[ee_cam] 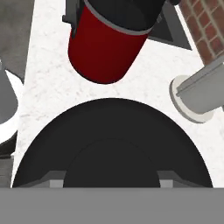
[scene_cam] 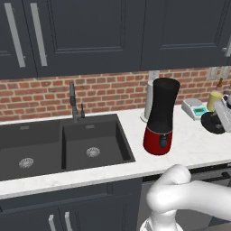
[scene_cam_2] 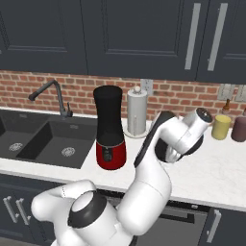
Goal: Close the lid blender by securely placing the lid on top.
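Lid (ee_cam: 112,144): flat black disc, rigid, light, likely slick; hold by central knob. Pincer (ee_cam: 112,186) closed on knob. Blender (scene_cam: 160,116) open-topped, nearby on tabletop (scene_cam: 194,140).

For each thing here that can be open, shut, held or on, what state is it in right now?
blender: upright on the counter, jar top uncovered.
lid: off the blender, held at the gripper.
gripper: shut on the lid, to the right of the blender.
upper cabinets: doors shut.
faucet: no water running.
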{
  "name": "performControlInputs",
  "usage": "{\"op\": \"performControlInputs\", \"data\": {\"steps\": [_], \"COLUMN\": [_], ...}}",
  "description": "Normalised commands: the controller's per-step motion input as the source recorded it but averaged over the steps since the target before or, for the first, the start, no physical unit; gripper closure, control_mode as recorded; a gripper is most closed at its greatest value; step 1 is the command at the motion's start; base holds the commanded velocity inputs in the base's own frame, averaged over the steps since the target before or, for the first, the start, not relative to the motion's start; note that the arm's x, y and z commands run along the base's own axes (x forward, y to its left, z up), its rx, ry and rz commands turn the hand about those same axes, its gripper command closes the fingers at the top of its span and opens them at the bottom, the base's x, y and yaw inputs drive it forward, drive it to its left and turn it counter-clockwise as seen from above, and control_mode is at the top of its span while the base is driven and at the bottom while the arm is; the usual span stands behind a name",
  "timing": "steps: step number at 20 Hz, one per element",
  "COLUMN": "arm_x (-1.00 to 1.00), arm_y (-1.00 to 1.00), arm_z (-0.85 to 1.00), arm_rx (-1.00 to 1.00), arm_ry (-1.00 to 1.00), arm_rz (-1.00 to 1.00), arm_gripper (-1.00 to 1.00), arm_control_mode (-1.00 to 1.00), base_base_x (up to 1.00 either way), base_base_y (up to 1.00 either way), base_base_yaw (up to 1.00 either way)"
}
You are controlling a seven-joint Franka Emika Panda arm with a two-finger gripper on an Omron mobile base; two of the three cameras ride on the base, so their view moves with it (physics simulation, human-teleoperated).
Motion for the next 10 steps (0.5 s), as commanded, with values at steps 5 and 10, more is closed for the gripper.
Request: {"op": "performControlInputs", "data": {"steps": [5,10], "arm_x": [-0.07,-0.07], "arm_y": [0.00,0.03], "arm_z": [1.00,1.00], "arm_rx": [0.00,0.00], "arm_ry": [-0.30,-0.30], "arm_rz": [-0.08,-0.03], "arm_gripper": [1.00,1.00], "arm_control_mode": [-1.00,-1.00], "base_base_x": [0.00,0.00], "base_base_y": [0.00,0.00], "base_base_yaw": [0.00,0.00]}}
